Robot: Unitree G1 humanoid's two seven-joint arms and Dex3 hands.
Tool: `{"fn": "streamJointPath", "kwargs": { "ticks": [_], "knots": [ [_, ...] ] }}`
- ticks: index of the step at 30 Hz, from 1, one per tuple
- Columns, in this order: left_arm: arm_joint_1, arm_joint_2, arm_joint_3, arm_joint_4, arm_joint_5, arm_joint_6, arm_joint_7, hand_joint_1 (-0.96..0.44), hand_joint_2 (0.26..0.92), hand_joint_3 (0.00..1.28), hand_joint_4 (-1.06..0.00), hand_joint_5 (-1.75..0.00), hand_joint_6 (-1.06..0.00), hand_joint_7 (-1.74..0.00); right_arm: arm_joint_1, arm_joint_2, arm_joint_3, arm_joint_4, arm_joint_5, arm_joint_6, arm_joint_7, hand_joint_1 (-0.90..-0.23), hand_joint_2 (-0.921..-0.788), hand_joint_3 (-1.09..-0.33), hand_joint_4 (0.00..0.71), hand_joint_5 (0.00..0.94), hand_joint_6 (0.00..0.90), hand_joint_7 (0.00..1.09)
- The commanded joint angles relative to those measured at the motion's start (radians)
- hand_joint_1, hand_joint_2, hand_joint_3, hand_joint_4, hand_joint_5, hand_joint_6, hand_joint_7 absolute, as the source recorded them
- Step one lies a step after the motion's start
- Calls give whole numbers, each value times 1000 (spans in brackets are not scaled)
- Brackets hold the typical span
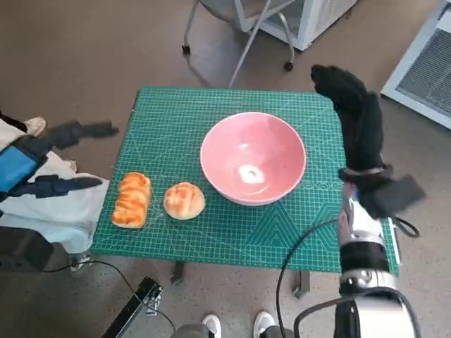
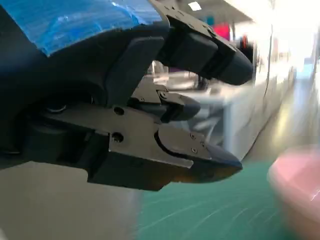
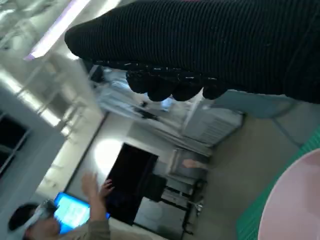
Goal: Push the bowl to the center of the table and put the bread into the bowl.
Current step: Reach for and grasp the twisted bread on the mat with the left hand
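Observation:
A pink bowl [image 1: 253, 158] stands near the middle of the green mat [image 1: 282, 232], empty inside. Its rim also shows in the left wrist view [image 2: 300, 180] and the right wrist view [image 3: 295, 205]. Two golden bread pieces lie at the mat's left part: a long loaf [image 1: 132, 199] and a round bun [image 1: 184, 201]. My right hand [image 1: 356, 116] in its black glove hovers just to the right of the bowl, fingers stretched out, holding nothing. My left hand [image 1: 53, 158] is off the table's left edge, fingers spread and empty.
A chair base with castors [image 1: 239, 35] stands beyond the far edge. A white cabinet [image 1: 423, 63] is at the far right. White cloth [image 1: 49, 211] lies left of the table. A person [image 3: 65, 220] shows in the right wrist view.

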Motion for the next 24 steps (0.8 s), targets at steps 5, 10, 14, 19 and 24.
{"fn": "streamJointPath", "kwargs": {
  "ticks": [5,10,14,19,24],
  "knots": [
    [-108,104,-124,108,237,-129,124,102,857,0,-582,-19,-673,-131,80,-6,43,-111,-29,31,-27,-624,-921,-820,351,44,2,858],
    [-164,124,-200,141,350,-151,179,66,843,0,-600,-12,-692,-75,88,-17,60,-127,-57,41,-50,-616,-921,-825,350,44,-1,845],
    [-212,131,-274,166,468,-162,265,15,824,0,-595,-5,-686,-49,88,-22,68,-127,-62,48,-52,-607,-921,-836,344,42,-1,836],
    [-287,134,-380,193,623,-174,391,-46,811,1,-549,-1,-662,-25,86,-25,76,-125,-58,54,-51,-602,-921,-840,339,41,-1,827],
    [-375,132,-503,227,804,-158,556,-102,828,8,-477,0,-600,-4,89,-25,83,-132,-49,62,-46,-597,-921,-842,338,41,-1,811]
  ]
}}
